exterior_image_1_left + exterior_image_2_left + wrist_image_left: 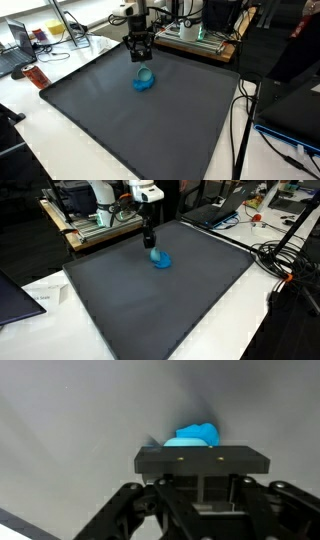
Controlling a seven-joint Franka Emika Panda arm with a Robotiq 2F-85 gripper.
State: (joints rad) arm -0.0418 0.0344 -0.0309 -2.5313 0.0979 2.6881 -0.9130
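A small bright blue object (145, 80), lumpy and soft-looking, rests on the dark grey mat (120, 120) near its far edge. It appears again as the blue object (160, 259) on the mat (160, 300). My gripper (142, 60) points straight down over it, and in both exterior views its fingertips meet a pale teal piece. The gripper (152, 246) looks about half open, holding that piece. In the wrist view the gripper's black body (202, 470) hides the fingertips. The blue object (192, 436) and the pale teal piece next to it show beyond it.
The mat lies on a white table (40, 140). Behind the robot is a bench with electronics (195, 38). A laptop (18, 45) and small items sit to one side. Black cables (285, 265) run along the table beside the mat, and a dark tripod stand (285, 110) is close by.
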